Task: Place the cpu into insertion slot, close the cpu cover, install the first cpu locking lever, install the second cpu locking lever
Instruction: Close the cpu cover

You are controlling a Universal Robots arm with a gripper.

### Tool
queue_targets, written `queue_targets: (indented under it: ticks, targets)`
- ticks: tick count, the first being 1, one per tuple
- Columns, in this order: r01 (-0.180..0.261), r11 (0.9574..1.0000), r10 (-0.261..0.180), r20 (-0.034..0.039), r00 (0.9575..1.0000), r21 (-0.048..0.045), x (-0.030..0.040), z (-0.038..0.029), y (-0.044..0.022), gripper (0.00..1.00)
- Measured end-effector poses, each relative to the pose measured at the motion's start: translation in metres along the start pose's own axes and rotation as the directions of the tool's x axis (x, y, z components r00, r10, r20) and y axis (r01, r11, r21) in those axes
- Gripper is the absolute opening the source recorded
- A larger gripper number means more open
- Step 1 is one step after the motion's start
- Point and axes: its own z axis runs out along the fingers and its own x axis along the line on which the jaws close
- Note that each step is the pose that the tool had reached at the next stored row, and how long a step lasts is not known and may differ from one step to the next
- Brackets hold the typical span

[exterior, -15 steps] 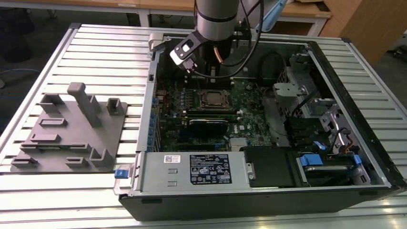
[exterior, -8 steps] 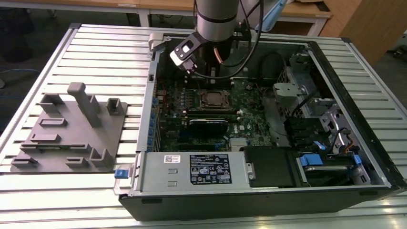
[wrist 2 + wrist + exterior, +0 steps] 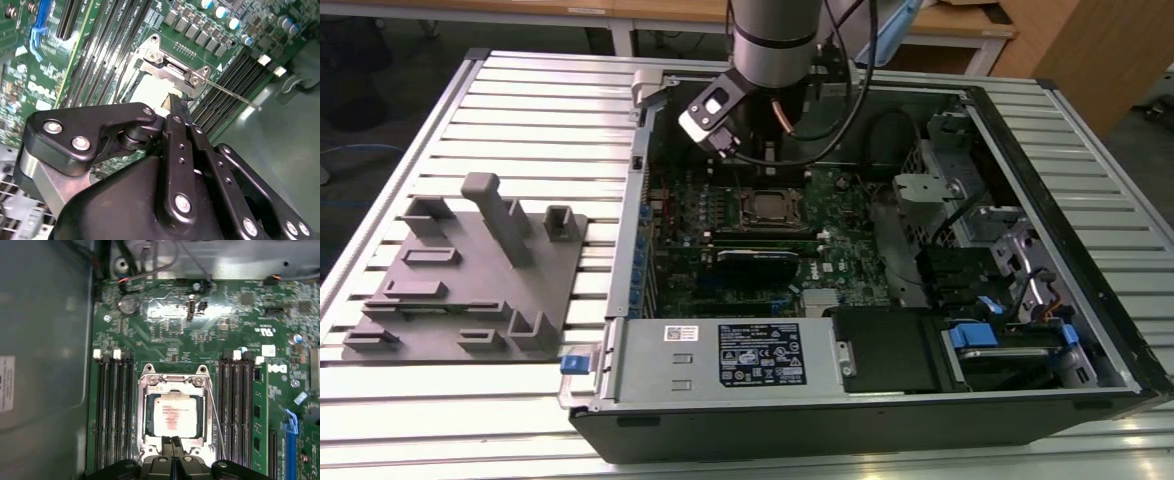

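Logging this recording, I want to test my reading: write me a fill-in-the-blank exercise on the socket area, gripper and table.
1. The cpu shows through the ___ cut-out of the cpu cover.
2. The gripper, near the cover's edge, is ___ (open or shut).
3. The motherboard is ___ in colour.
4. In the exterior view, the grey fixture stands at that view's ___ of the computer case.
Missing words: square; shut; green; left.

cpu [image 3: 174,416] within cut-out of cpu cover [image 3: 173,381]
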Motion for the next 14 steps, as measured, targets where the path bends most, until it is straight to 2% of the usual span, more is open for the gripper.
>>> queue_targets:
  ticks: [4,7,11,14]
  targets:
    - [0.062,0.9981,-0.062,-0.0009,0.9981,0.0043,-0.0001,0.0001,0.0000,0.10]
    - [0.106,0.9943,-0.106,-0.0028,0.9944,0.0070,-0.0001,0.0004,0.0000,0.10]
    - [0.172,0.9850,-0.172,-0.0061,0.9850,0.0110,-0.0001,0.0007,0.0000,0.10]
    - [0.222,0.9750,-0.222,-0.0088,0.9750,0.0139,-0.0001,0.0010,0.0000,0.10]
